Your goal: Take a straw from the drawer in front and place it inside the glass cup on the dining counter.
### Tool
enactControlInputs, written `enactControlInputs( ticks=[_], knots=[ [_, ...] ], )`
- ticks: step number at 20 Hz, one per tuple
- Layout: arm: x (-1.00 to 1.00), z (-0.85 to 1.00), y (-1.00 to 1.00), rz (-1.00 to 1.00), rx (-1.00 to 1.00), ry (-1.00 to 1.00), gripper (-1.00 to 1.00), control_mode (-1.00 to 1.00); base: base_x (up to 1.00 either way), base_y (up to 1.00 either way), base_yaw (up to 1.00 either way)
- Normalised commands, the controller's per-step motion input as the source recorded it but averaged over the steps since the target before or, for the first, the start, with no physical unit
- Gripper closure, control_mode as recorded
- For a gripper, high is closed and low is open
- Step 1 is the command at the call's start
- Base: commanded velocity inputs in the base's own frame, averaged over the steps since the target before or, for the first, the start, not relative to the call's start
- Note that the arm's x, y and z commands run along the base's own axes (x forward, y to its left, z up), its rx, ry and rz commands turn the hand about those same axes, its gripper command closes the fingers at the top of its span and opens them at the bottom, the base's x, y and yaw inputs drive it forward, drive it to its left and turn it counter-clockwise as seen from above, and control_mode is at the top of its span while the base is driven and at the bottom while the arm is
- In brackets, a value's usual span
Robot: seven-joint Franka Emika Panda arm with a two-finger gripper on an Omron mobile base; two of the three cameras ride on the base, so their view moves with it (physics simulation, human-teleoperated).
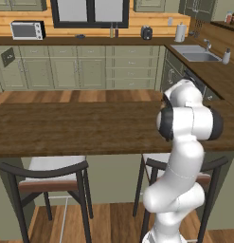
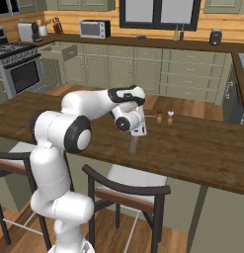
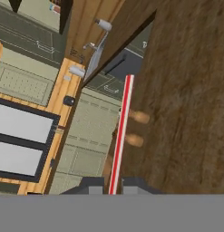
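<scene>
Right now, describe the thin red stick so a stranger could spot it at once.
Find the long dark brown wooden counter. Over it hangs the white arm's gripper, shut on the thin red-and-white straw, which sticks straight out from the fingertips. It is far slimmer than the two small brown shakers beside it.

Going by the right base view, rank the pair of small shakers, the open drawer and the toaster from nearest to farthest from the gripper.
From the gripper, over the dining counter:
1. The shakers, just beyond it to the right, on the same counter.
2. The drawer, pulled out of the back-left cabinets, across the floor.
3. The toaster, on the back counter, right of the window.
</scene>
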Motion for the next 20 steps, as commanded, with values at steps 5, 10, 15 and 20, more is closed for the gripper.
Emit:
enactControlInputs(
  ticks=[5,10,15,20],
  knots=[
    [0.00,-0.42,0.00,0.00,0.00,-0.06,1.00,-1.00,0.00,0.00,0.00],
    [-0.10,-0.33,0.00,0.00,0.00,-0.06,1.00,-1.00,0.00,0.00,0.00],
    [-0.39,-0.06,0.00,0.00,0.00,-0.10,1.00,-1.00,0.00,0.00,0.00],
    [-0.43,0.00,0.00,0.00,0.00,-0.10,1.00,-1.00,0.00,0.00,0.00]
  ],
)
